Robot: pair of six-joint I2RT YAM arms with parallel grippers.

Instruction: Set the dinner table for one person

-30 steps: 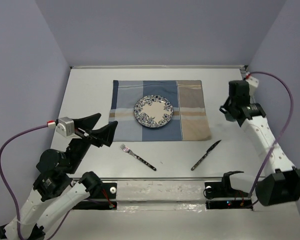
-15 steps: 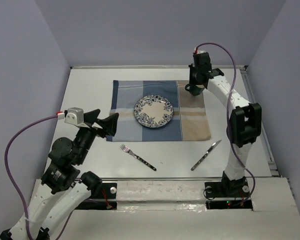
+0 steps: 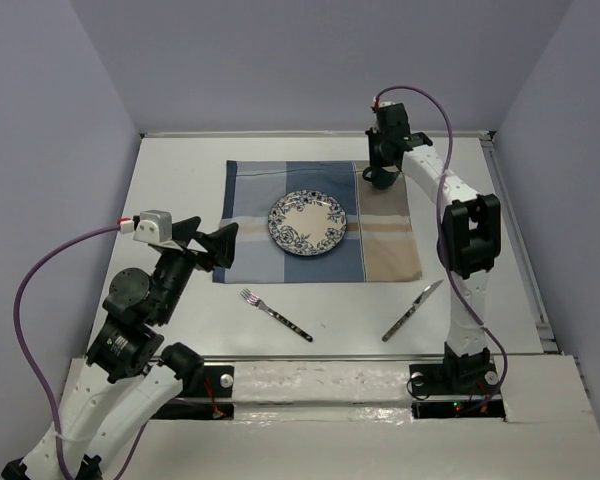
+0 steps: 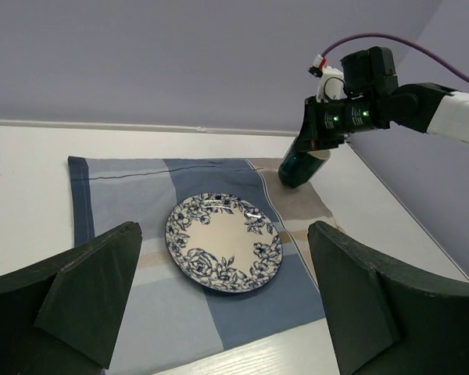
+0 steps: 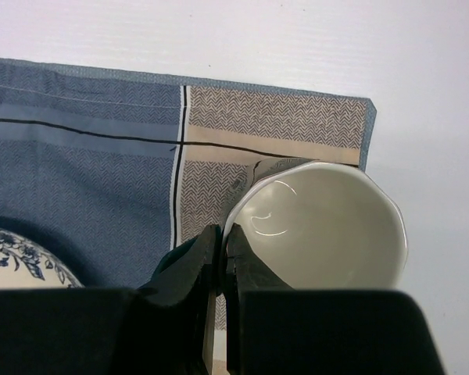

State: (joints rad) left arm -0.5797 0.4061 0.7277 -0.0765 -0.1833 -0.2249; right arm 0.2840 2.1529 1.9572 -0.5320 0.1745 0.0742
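Note:
My right gripper (image 3: 382,170) is shut on the rim of a cup (image 3: 382,180), dark green outside and white inside (image 5: 328,226), one finger in and one out (image 5: 223,242). The cup is at the far right corner of the plaid cloth (image 3: 390,240), on it or just above it; it also shows in the left wrist view (image 4: 299,168). A blue floral plate (image 3: 307,224) sits mid-cloth. A fork (image 3: 275,314) and a knife (image 3: 412,310) lie on the white dinner table (image 3: 180,180) in front of the cloth. My left gripper (image 3: 215,242) is open and empty near the cloth's front left corner, facing the plate (image 4: 224,242).
Lavender walls close in the table at the back and both sides. A metal rail (image 3: 310,357) runs along the near edge by the arm bases. A purple cable (image 3: 425,95) loops above the right wrist.
My right arm has swung from the table's right side to the far right corner of the cloth. My left arm has sunk and shifted a little.

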